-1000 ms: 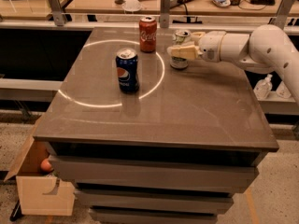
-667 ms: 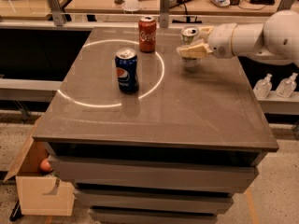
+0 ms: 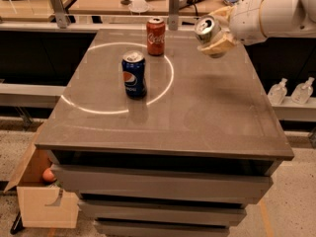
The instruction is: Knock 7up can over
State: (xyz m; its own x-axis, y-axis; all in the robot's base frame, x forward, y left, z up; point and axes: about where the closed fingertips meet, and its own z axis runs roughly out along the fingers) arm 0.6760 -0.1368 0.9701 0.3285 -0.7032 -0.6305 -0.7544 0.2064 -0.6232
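Observation:
The 7up can (image 3: pixel 207 27) is a pale silver can. It is off the table (image 3: pixel 217 112), tilted with its top toward the camera, above the back right part of the top. My gripper (image 3: pixel 215 39) comes in from the upper right on a white arm (image 3: pixel 269 15). It is shut on the can, with its tan fingers (image 3: pixel 222 46) wrapped under and beside it. The can's green lettering is hidden by the fingers and the tilt.
A red Coca-Cola can (image 3: pixel 155 36) stands at the back centre. A dark blue Pepsi can (image 3: pixel 134 74) stands inside a white circle of reflected light. A metal post (image 3: pixel 173 8) rises behind the table. A cardboard box (image 3: pixel 44 196) sits on the floor left, and bottles (image 3: pixel 279 90) stand at the right.
The 7up can stood on the table with the gripper around it. The gripper has since lifted it up and to the right, and it now hangs tilted in the air.

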